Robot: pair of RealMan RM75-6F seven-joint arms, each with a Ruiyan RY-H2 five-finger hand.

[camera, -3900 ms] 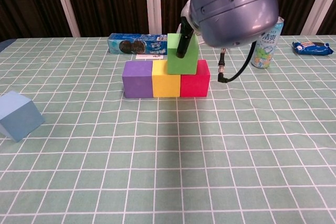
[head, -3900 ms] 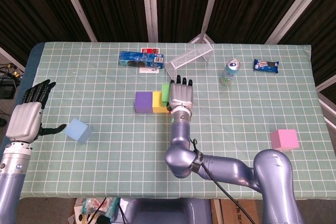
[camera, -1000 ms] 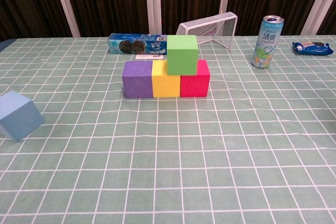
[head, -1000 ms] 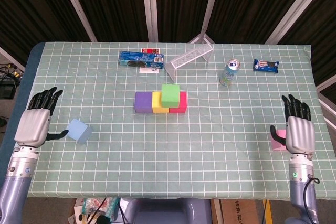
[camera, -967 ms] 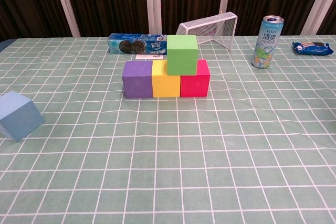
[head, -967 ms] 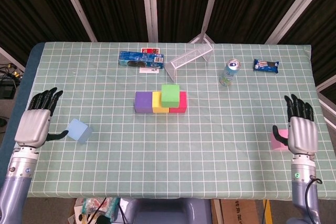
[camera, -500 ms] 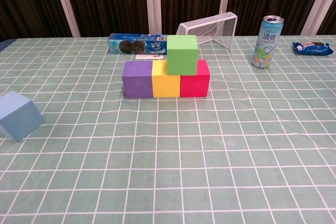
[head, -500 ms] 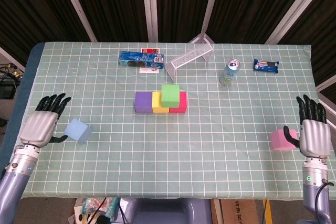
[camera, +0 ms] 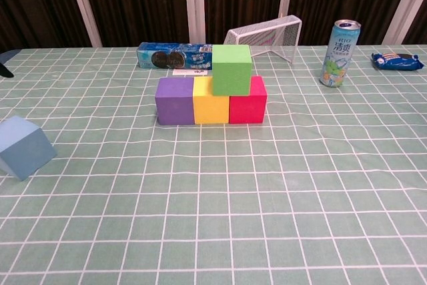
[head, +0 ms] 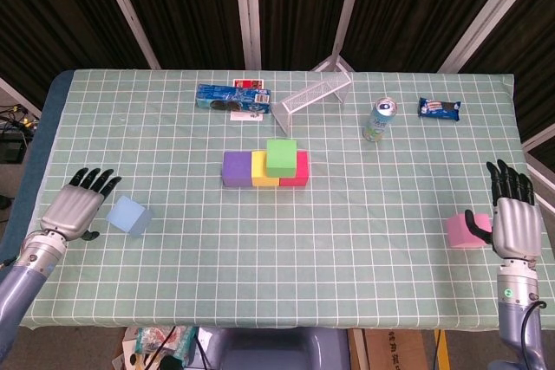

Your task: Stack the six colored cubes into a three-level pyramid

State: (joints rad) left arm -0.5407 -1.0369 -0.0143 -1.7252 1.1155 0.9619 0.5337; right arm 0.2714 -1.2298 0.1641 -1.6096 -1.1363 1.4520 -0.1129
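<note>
Showing both hands, the head view alone includes the left hand (head: 76, 211), fingers spread and empty, just left of the blue cube (head: 128, 216), and the right hand (head: 511, 221), likewise spread, thumb beside the pink cube (head: 466, 231). Chest view shows the green cube (camera: 231, 69) resting atop the yellow cube (camera: 211, 100) and red cube (camera: 248, 99), purple cube (camera: 174, 100) alongside, on the table (camera: 267, 185).

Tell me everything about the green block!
The green block is a plain, matte cube that looks like foam. It sits upright on the second level, resting across the yellow block and the red block, above the seam between them. No hand touches it. Nothing lies on top of it.
</note>
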